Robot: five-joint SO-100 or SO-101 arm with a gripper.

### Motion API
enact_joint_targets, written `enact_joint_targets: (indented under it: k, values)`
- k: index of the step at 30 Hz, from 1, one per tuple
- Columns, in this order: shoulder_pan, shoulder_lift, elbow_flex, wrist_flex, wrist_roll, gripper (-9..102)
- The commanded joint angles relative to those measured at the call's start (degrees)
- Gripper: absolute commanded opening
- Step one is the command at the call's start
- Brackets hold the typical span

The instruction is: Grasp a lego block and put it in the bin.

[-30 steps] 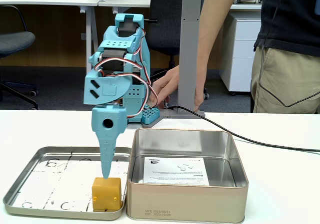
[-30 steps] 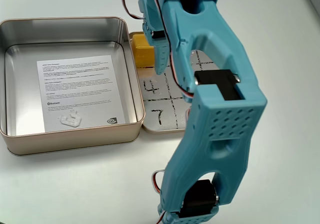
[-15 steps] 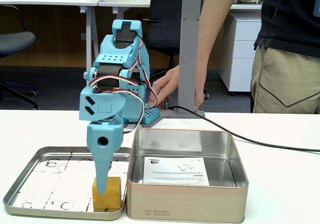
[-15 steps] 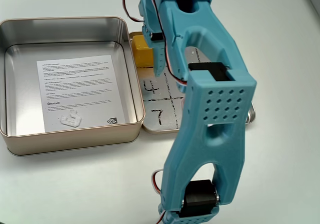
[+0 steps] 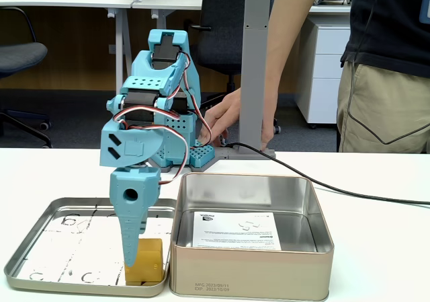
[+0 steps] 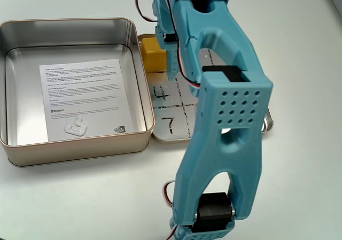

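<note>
Yellow-orange lego block sits in the shallow metal tray, at the corner just beside the bin; also visible from above. Blue gripper is down at the block, one finger tip overlapping its left face. The jaws are spread, not pinching it. Bin holds a printed paper sheet and a small white piece. Behind the table: a person's hand near the arm base, black cable running right.

A shallow metal tray with a numbered grid sheet lies on the white table. A black cable crosses the table. A person stands behind, near an office chair.
</note>
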Motion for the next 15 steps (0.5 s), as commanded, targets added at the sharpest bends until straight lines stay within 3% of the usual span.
enact_joint_targets:
  k: [1, 15]
  values:
    - [0.1, 1.1, -1.6, 1.1, 0.0, 40]
    - [-1.1, -1.6, -1.7, 1.7, -0.4, 39]
